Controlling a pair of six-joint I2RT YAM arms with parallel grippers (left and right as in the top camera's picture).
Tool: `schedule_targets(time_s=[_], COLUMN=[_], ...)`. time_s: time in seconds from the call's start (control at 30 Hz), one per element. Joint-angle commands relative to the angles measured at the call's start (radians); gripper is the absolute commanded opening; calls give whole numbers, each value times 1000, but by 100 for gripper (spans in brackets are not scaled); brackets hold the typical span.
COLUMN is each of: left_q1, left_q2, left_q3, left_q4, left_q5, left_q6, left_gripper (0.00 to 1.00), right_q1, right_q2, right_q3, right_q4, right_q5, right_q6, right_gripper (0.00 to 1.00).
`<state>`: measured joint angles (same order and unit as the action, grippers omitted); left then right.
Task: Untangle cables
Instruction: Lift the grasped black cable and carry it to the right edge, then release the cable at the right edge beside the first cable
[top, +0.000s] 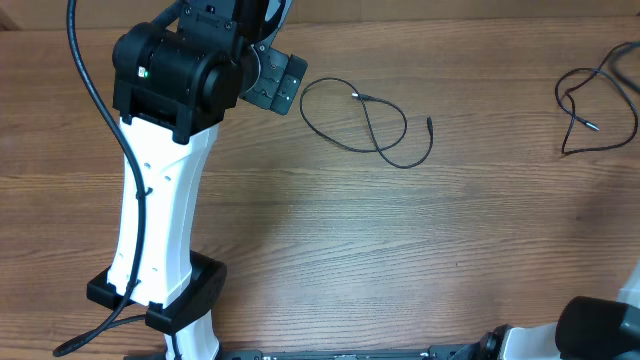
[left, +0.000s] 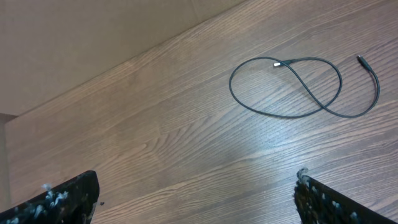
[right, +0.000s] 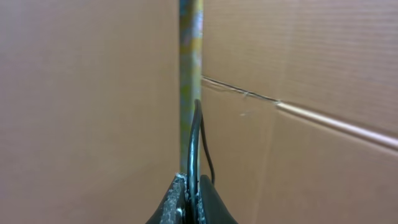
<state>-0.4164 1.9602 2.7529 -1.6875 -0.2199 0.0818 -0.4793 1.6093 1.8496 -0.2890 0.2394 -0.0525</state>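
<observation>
My left gripper spread wide, holding nothing, over the brown wooden table, thin black looped cable near its far edge, my right gripper clamped tight on another thin black cord

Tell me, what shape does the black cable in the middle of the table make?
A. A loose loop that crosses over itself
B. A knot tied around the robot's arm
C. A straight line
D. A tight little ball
A: the cable lies flat on the table in one wide, loose loop, with its strands crossing twice and both small plug ends lying free.
</observation>
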Motion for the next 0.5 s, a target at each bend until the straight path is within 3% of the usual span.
schedule_targets(time_s=[0.0,0.27,0.47], left_q1=[6,6,6], left_q2=[10,10,10], left_q3=[-4,-4,-4], left_q4=[-2,-2,-2], left_q5=[0,5,4], left_q6=[12,5,0], left_gripper=[100,100,100], right_q1=[-138,-406,-479], right_q2=[8,178,317], right_q3=[21,21,21], right_q4=[3,-59,-137], right_q5=[-300,-698,-716], right_q6=[-8,26,191], right_gripper=[4,4,4])
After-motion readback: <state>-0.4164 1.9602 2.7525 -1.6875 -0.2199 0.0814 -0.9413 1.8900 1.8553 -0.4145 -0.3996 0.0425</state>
